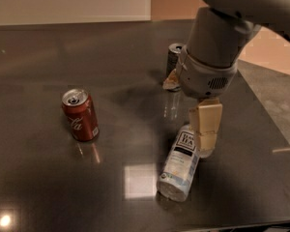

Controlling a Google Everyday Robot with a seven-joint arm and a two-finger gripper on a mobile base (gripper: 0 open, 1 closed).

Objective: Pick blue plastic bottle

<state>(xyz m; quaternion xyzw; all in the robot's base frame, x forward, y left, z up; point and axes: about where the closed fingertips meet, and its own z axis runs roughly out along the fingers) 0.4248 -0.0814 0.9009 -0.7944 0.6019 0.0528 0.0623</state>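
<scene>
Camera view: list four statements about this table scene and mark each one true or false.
1. The blue plastic bottle lies on its side on the table. True.
2. The red cola can has tipped over. False: it stands upright, top open, well apart from the bottle.
3. The gripper is down low beside the far end of the bottle. True; whether it touches the bottle cannot be told.
4. The slim dark grey can stands between the red cola can and the bottle. False: it stands farther back on the table, partly hidden by the arm.
</scene>
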